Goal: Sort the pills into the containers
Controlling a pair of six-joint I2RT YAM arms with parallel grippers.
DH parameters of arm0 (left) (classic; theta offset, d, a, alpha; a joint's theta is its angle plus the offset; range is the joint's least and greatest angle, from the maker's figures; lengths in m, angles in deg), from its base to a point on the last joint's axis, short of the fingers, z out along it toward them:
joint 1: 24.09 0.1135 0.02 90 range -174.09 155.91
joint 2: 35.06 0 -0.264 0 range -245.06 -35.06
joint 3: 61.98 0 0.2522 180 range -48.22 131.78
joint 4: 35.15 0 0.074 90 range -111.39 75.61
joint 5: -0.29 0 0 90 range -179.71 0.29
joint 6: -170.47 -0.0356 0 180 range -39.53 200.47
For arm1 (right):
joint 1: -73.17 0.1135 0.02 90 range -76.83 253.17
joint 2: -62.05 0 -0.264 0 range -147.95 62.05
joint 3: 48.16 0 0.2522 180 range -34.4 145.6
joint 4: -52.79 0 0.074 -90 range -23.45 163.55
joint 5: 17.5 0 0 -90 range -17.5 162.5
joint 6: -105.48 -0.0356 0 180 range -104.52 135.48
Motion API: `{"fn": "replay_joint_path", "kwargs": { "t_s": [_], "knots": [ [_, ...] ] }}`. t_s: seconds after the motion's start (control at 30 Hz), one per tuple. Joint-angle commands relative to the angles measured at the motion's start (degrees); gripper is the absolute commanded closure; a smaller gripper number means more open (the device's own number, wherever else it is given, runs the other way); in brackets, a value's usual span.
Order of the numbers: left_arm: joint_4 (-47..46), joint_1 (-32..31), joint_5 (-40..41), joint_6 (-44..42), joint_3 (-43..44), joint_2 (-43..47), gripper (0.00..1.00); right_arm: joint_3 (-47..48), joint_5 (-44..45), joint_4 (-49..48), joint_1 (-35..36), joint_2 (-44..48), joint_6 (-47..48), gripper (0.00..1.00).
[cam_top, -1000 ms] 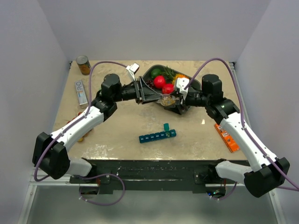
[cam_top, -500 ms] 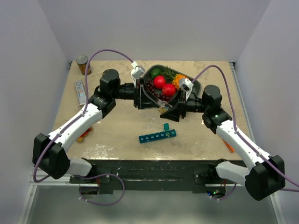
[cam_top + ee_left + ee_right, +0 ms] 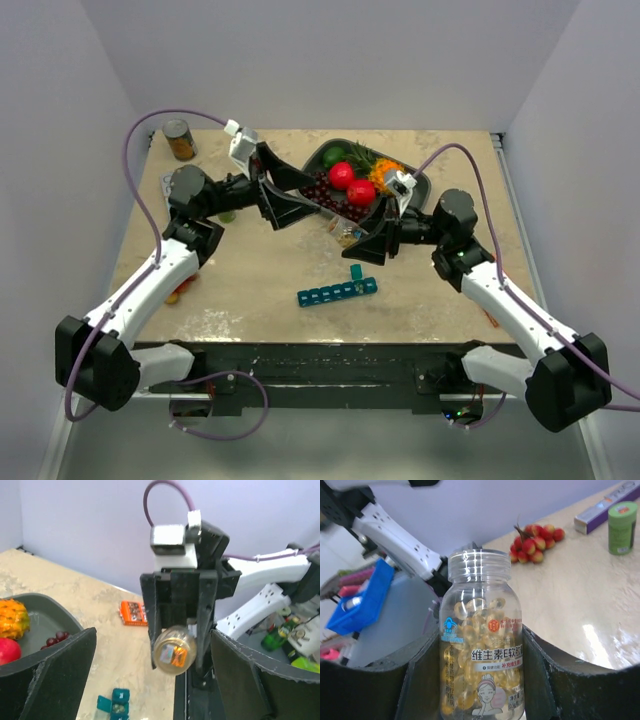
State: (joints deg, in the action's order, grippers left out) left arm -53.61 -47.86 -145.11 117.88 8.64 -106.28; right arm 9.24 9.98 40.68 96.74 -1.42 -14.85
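There are two arms. The right gripper (image 3: 362, 238) has its two fingers shut tight on one small clear bottle (image 3: 481, 670), one finger on each side. The bottle has a clear cap on, and it is full of the pills (image 3: 466, 611), little yellow see-through ones, too many to count. The bottle is up in the air, between the grey fruit tray (image 3: 312, 158) and the one blue pill strip (image 3: 330, 294). The strip lies on the table with one lid standing up. The left gripper (image 3: 300, 197) is near the tray, its two fingers spread wide with nothing in them. The tray holds two red round fruits (image 3: 341, 175) and some dark cherries (image 3: 55, 640). On the table are also one can (image 3: 178, 140), one orange box (image 3: 132, 613), one small green bottle (image 3: 621, 527), one long purple box (image 3: 602, 509) and one bunch of red cherries (image 3: 535, 539). The table (image 3: 250, 265) is tan with pale patches. The walls (image 3: 320, 60) around it are plain and light.
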Motion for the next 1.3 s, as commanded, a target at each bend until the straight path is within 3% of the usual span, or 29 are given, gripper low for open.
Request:
{"fn": "replay_joint_path", "kwargs": {
  "t_s": [0.0,0.07,0.13,0.2,0.33,0.47,0.67,0.83,1.27],
  "knots": [
    [-5.66,1.62,4.07,12.3,0.36,4.07,0.01,6.54,1.43,13.79,-0.19,1.76,18.74,1.0],
    [-1.82,2.85,4.42,16.27,0.53,4.07,0.01,10.04,4.23,24.68,-0.19,1.85,27.12,1.0],
    [1.02,4.34,3.64,23.65,0.36,3.29,0.01,12.51,6.44,36.34,-0.19,2.02,41.27,1.0],
    [4.62,4.78,1.97,29.61,-1.04,2.41,0.01,15.24,11.16,42.63,-0.28,2.55,52.75,1.0],
    [8.75,4.7,5.11,29.66,-5.52,4.51,0.01,16.66,16.46,51.69,-0.28,3.52,63.8,1.0],
    [14.99,2.95,9.42,27.1,-7.02,4.86,0.01,15.96,17.08,51.8,-0.19,3.0,66.01,1.0],
    [11.32,-3.03,12.5,28.33,-7.82,2.06,0.03,15.6,16.64,51.18,-0.28,2.2,65.83,1.0],
    [6.83,-3.74,12.94,29.65,-8.35,0.56,0.04,15.25,16.12,51.44,-0.19,2.47,65.57,1.0],
    [6.91,-5.32,14.35,29.65,-7.12,-1.81,0.04,15.6,15.41,51.71,-0.19,2.38,65.39,1.0]
  ]
}}
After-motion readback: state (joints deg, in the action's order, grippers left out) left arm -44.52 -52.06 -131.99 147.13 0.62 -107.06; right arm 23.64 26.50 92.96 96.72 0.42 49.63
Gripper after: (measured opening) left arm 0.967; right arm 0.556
